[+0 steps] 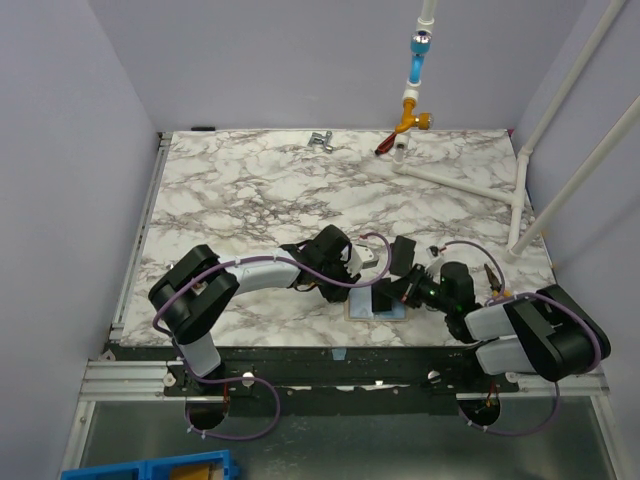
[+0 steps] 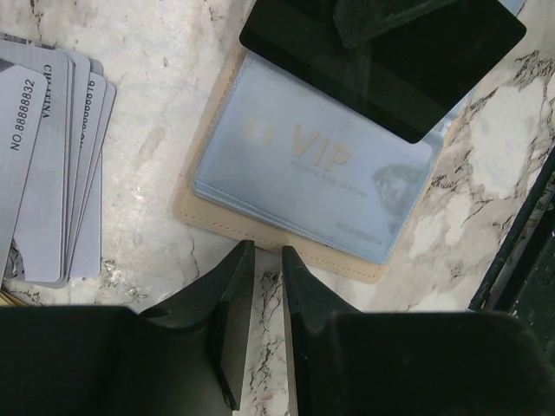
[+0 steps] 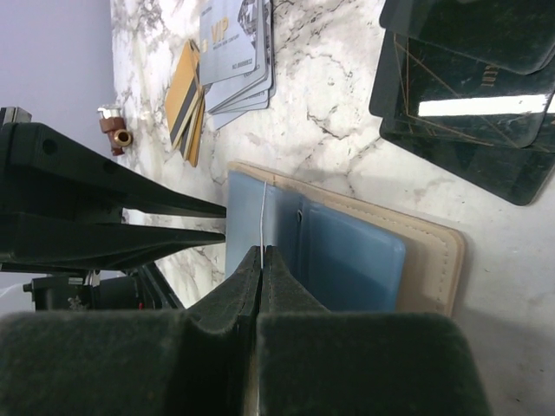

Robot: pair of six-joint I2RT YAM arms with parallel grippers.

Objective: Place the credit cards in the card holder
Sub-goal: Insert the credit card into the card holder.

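Observation:
The card holder lies open on the marble, tan rim around pale blue clear sleeves, with a grey-blue VIP card inside one sleeve. My left gripper hovers at the holder's near edge, its jaws a narrow gap apart with only marble showing between them. My right gripper is shut on a thin black card, holding it over the card holder. Loose credit cards lie fanned to the left, grey ones beside gold ones. From above, both arms meet over the holder.
A stack of glossy black cards lies just beyond the holder. A white pipe frame and a brass valve on a blue tube stand at the back right. A small metal clip sits at the back edge.

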